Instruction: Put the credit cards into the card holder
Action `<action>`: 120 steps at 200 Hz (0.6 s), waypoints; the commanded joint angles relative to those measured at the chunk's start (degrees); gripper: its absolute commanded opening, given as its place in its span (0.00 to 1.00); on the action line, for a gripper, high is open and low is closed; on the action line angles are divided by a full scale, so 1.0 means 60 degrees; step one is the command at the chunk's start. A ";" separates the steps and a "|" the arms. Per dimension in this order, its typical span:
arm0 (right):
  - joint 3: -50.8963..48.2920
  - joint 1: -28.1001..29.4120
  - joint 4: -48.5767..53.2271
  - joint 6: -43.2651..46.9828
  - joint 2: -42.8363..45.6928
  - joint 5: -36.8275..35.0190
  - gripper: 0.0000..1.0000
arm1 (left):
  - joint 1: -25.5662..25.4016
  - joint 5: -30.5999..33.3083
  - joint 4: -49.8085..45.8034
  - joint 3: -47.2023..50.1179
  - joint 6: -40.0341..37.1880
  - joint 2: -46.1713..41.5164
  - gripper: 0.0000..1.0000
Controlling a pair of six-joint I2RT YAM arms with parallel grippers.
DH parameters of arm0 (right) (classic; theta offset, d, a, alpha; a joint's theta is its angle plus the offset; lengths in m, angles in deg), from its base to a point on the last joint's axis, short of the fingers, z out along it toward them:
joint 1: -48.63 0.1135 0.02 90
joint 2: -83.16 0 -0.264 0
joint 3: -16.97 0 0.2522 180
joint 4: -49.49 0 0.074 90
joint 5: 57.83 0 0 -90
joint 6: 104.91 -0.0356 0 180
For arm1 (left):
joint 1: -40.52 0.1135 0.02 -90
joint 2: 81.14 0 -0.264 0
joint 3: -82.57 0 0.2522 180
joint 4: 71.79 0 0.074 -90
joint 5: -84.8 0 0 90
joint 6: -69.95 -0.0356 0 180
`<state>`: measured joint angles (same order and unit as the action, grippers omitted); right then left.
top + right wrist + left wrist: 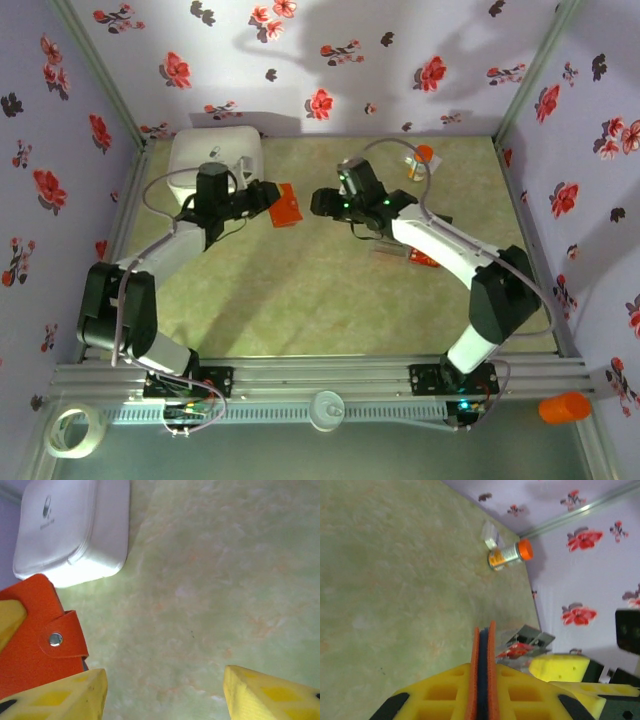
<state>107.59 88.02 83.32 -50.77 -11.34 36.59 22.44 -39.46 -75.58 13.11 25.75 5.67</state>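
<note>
The left fingers (435,695) are clenched on the folded card holder (287,205), left of centre above the table (300,300). The right fingers (270,692) are released and empty beside it. The credit cards (422,258) lie on the right. Pinched flat, its pockets may refuse a card.

Orange-red card holder (287,205), folded shut with snap tab out and blue-grey lining showing edge-on, is pinched in the left gripper (270,197) left of the table (300,300) centre, while credit cards (421,257), red plus maybe clear ones, lie piled right of centre.
</note>
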 commanded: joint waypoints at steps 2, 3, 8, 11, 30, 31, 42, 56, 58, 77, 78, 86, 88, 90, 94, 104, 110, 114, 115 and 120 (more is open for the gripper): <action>0.0748 0.0449 0.0933 0.1372 -0.0495 -0.0323 0.65 | 0.0027 -0.1041 -0.1356 -0.0311 -0.1305 -0.0104 0.00; 0.0781 0.0464 0.0932 0.1389 -0.0510 -0.0332 0.65 | 0.0019 -0.1057 -0.1356 -0.0311 -0.1298 -0.0101 0.00; 0.0870 0.0537 0.0919 0.1404 -0.0596 -0.0365 0.65 | 0.0020 -0.1120 -0.1334 -0.0298 -0.1273 -0.0100 0.00; 0.0923 0.0567 0.0921 0.1409 -0.0627 -0.0381 0.66 | 0.0022 -0.1142 -0.1320 -0.0289 -0.1259 -0.0098 0.00; 0.1166 0.0818 0.0822 0.1411 -0.0828 -0.0506 0.66 | 0.0024 -0.1171 -0.1156 -0.0182 -0.1091 -0.0127 0.00; 0.1180 0.0832 0.0804 0.1409 -0.0838 -0.0512 0.66 | 0.0025 -0.1173 -0.1146 -0.0173 -0.1074 -0.0127 0.00; 0.1235 0.0938 0.0700 0.1349 -0.0939 -0.0546 0.66 | 0.0025 -0.1175 -0.1004 -0.0111 -0.0965 -0.0131 0.00; 0.1338 0.1053 0.0622 0.1250 -0.1099 -0.0561 0.66 | 0.0030 -0.1174 -0.0784 -0.0041 -0.0766 -0.0122 0.00; 0.1343 0.1062 0.0605 0.1239 -0.1115 -0.0573 0.66 | 0.0031 -0.1174 -0.0755 -0.0035 -0.0742 -0.0114 0.00; 0.1407 0.1159 0.0523 0.1126 -0.1312 -0.0694 0.65 | 0.0015 -0.1210 -0.0386 0.0039 -0.0418 -0.0083 0.00; 0.1403 0.1164 0.0515 0.1127 -0.1329 -0.0709 0.65 | 0.0013 -0.1214 -0.0358 0.0047 -0.0400 -0.0083 0.00; 0.1390 0.1168 0.0480 0.1036 -0.1374 -0.0833 0.64 | 0.0032 -0.1279 -0.0174 0.0069 -0.0235 -0.0061 0.00; 0.1378 0.1168 0.0460 0.1020 -0.1385 -0.0886 0.64 | 0.0017 -0.1289 -0.0141 0.0081 -0.0199 -0.0048 0.00; 0.1383 0.1168 0.0436 0.1002 -0.1388 -0.0936 0.64 | 0.0031 -0.1302 -0.0111 0.0084 -0.0172 -0.0052 0.00; 0.1351 0.1162 0.0393 0.0996 -0.1400 -0.1047 0.63 | 0.0031 -0.1310 -0.0042 0.0092 -0.0106 -0.0031 0.00; 0.1291 0.1159 0.0347 0.0954 -0.1432 -0.1421 0.60 | 0.0029 -0.1364 0.0148 0.0127 0.0050 -0.0028 0.00; 0.1243 0.1156 0.0308 0.0918 -0.1460 -0.1730 0.59 | 0.0026 -0.1385 0.0260 0.0156 0.0138 -0.0024 0.00; 0.1208 0.1156 0.0303 0.0898 -0.1464 -0.1955 0.59 | 0.0030 -0.1401 0.0344 0.0171 0.0203 -0.0037 0.00; 0.1194 0.1155 0.0310 0.0896 -0.1470 -0.2006 0.59 | 0.0028 -0.1405 0.0366 0.0179 0.0225 -0.0031 0.00; 0.1135 0.1166 0.0310 0.0863 -0.1489 -0.2324 0.58 | 0.0026 -0.1416 0.0457 0.0190 0.0295 -0.0024 0.00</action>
<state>114.58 94.91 85.70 -44.93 -18.81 31.89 22.44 -44.73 -78.29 13.59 24.15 5.69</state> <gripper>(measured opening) 0.591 0.126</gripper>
